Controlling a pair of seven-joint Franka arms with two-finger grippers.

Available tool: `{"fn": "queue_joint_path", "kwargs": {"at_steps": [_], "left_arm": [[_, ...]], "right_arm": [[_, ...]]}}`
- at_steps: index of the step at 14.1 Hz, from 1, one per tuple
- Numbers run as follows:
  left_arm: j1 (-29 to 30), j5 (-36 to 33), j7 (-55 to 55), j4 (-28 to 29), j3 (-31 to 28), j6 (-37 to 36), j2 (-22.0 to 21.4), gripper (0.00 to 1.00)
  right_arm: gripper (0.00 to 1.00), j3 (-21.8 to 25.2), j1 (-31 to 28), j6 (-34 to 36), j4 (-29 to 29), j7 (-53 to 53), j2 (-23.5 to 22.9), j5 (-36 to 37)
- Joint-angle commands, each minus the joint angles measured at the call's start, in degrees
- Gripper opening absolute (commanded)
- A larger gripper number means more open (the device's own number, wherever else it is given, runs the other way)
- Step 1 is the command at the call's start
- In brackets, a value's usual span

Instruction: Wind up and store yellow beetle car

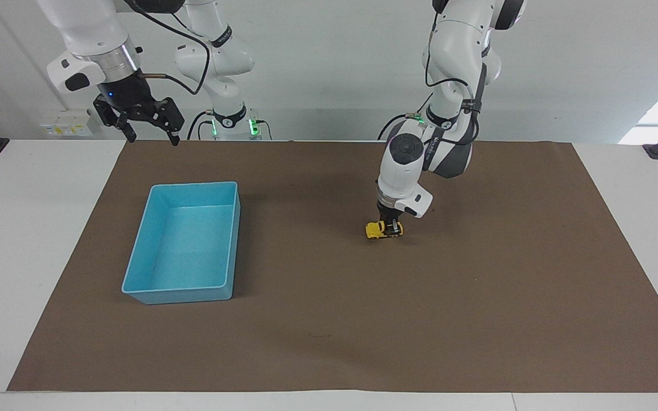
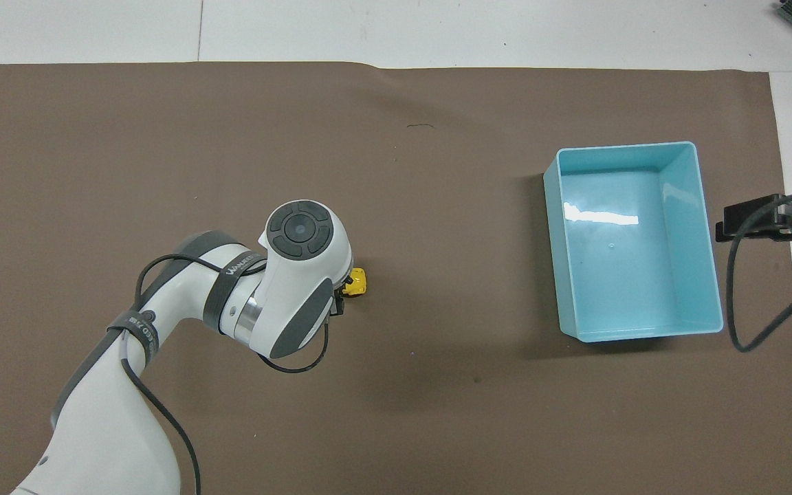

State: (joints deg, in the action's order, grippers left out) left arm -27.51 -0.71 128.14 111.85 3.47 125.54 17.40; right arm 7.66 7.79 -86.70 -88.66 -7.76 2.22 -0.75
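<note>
facing view: high, across the table, looking at the robots
overhead view: high above the robots' end, looking steeply down
shared: brown mat (image 1: 477, 297), blue tray (image 2: 709, 289)
</note>
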Motion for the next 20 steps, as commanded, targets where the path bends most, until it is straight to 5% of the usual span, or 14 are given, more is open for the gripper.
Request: {"fn": "queue_joint_path", "kwargs": {"at_steps": [1,2,3,4,10,20], "left_arm": [[3.34,-5.00,-0.78,1.53,-0.75,5.24,3.78,0.15],[3.34,-5.09,-0.78,1.53,-0.75,5.16,3.87,0.17],[3.25,-5.09,-0.78,1.36,-0.75,5.16,3.87,0.31],[3.08,-5.62,-1.13,0.57,-0.75,4.11,3.87,0.99],[3.16,-6.24,-1.92,-8.30,-0.49,-7.93,-0.78,1.00],[4.74,-6.15,-2.28,-8.75,-0.57,-7.41,-0.79,1.00]], "right_arm": [[1.00,-0.10,-0.58,0.30,0.42,1.60,-0.11,-0.48],[1.00,-0.10,-0.58,0.30,0.42,1.60,-0.11,-0.48],[1.00,-0.10,-0.67,0.30,0.42,1.60,-0.11,-0.48],[1.00,-0.10,-0.58,0.30,0.42,1.60,-0.11,-0.48],[1.00,-0.10,-0.58,0.30,0.42,1.60,-0.11,-0.48],[1.00,-0.10,-0.58,0.30,0.42,1.60,-0.11,-0.48]]}}
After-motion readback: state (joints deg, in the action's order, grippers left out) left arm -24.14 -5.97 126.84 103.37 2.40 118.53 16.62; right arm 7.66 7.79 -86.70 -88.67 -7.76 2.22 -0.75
